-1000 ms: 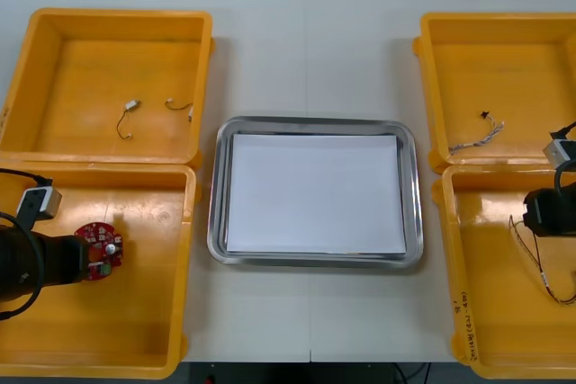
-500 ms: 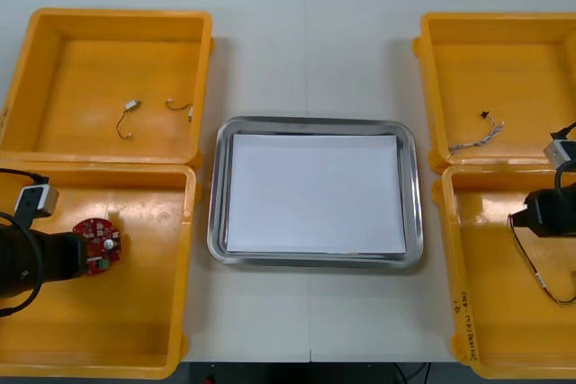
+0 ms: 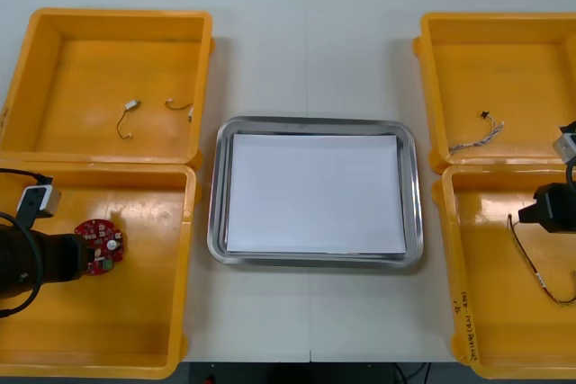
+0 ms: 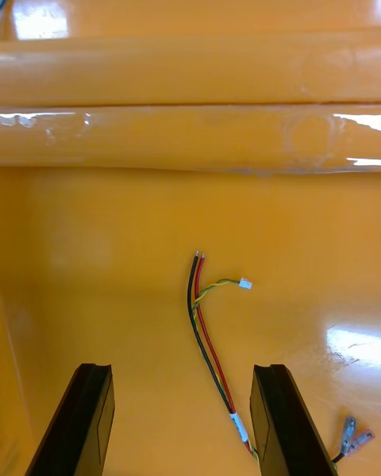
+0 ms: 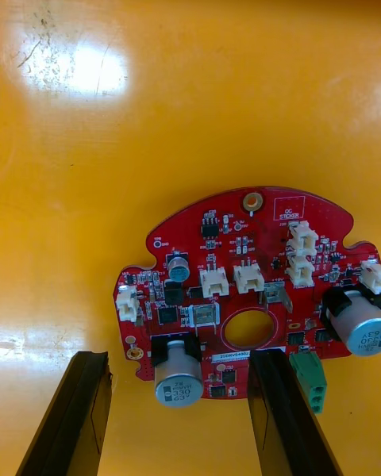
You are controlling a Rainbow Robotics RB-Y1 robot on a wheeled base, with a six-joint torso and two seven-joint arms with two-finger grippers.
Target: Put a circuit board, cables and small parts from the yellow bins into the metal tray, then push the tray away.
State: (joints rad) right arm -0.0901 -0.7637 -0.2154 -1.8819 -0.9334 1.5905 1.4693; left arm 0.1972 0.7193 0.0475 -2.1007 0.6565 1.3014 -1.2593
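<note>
A round red circuit board (image 5: 246, 285) lies flat on the floor of the near left yellow bin (image 3: 135, 330). My left gripper (image 5: 181, 424) is open, and the board's near edge (image 3: 99, 247) sits between its fingers (image 5: 75, 412). In the near right yellow bin (image 3: 490, 312) a red and yellow cable (image 4: 208, 329) lies on the floor. My right gripper (image 4: 178, 424) hangs open over it, and the cable runs between the fingers, close to one fingertip (image 4: 278, 416). From the front, the left gripper (image 3: 87, 256) and right gripper (image 3: 525, 217) are both inside their bins.
The metal tray (image 3: 214, 222), white inside, stands mid-table between the bins. The far left bin (image 3: 54, 51) holds two short cables with small metal parts (image 3: 130, 107). A twisted blue and white cable (image 3: 475, 139) lies in the far right bin (image 3: 540, 42).
Both grippers have opened, the right one first, then the left. The right arm has shifted slightly toward the table's right edge. The board stays on the bin floor.
</note>
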